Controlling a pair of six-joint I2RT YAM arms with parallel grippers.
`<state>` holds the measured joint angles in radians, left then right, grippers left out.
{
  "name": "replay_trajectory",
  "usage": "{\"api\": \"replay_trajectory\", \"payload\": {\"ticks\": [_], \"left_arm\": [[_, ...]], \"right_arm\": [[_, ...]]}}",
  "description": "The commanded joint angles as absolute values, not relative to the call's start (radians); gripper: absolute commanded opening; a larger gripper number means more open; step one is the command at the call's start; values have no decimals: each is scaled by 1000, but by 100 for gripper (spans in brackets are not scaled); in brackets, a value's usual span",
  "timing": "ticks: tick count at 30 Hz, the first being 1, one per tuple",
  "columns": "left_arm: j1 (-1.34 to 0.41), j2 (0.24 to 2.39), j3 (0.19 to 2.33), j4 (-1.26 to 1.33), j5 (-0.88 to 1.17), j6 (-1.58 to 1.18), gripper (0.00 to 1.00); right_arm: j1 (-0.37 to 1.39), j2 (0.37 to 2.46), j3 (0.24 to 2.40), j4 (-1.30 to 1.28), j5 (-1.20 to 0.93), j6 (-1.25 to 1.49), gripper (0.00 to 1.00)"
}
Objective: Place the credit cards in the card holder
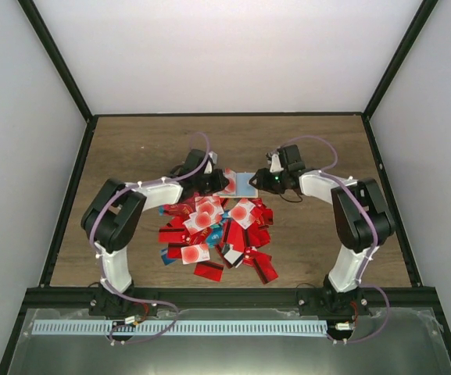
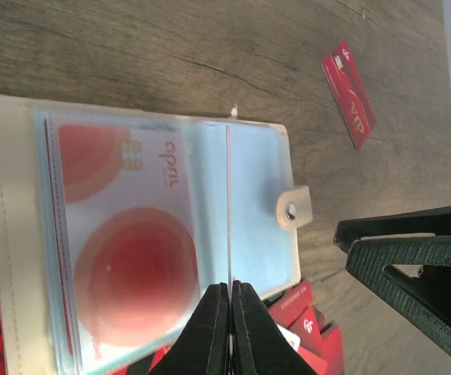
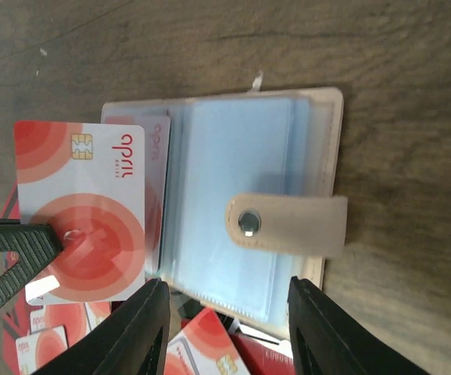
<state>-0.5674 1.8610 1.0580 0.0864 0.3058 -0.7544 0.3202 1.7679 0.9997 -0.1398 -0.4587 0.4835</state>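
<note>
The card holder (image 1: 241,186) lies open on the table, a beige cover (image 2: 6,234) with clear sleeves (image 3: 233,180) and a snap strap (image 3: 288,225). One white credit card with red circles (image 2: 123,258) sits inside a sleeve. My left gripper (image 2: 230,295) is shut on another white and red card (image 3: 80,207), which is edge-on in the left wrist view, and holds it over the holder's left page. My right gripper (image 3: 229,316) is open, with a finger on each side of the holder's near edge below the strap. The other credit cards (image 1: 213,230) lie in a pile in front of the holder.
A single red card (image 2: 350,94) lies apart on the wood beyond the holder. The right gripper's finger (image 2: 413,258) shows close to the holder's strap side. Black frame rails (image 1: 69,187) edge the table on both sides.
</note>
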Motion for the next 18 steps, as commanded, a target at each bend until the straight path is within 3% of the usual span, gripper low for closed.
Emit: {"api": "replay_trajectory", "payload": {"ticks": [1, 18], "left_arm": [[-552, 1915, 1112, 122, 335, -738, 4], [-529, 2032, 1169, 164, 404, -780, 4]], "right_arm": [[312, 1823, 1063, -125, -433, 463, 44], [313, 1933, 1097, -100, -481, 458, 43]]}}
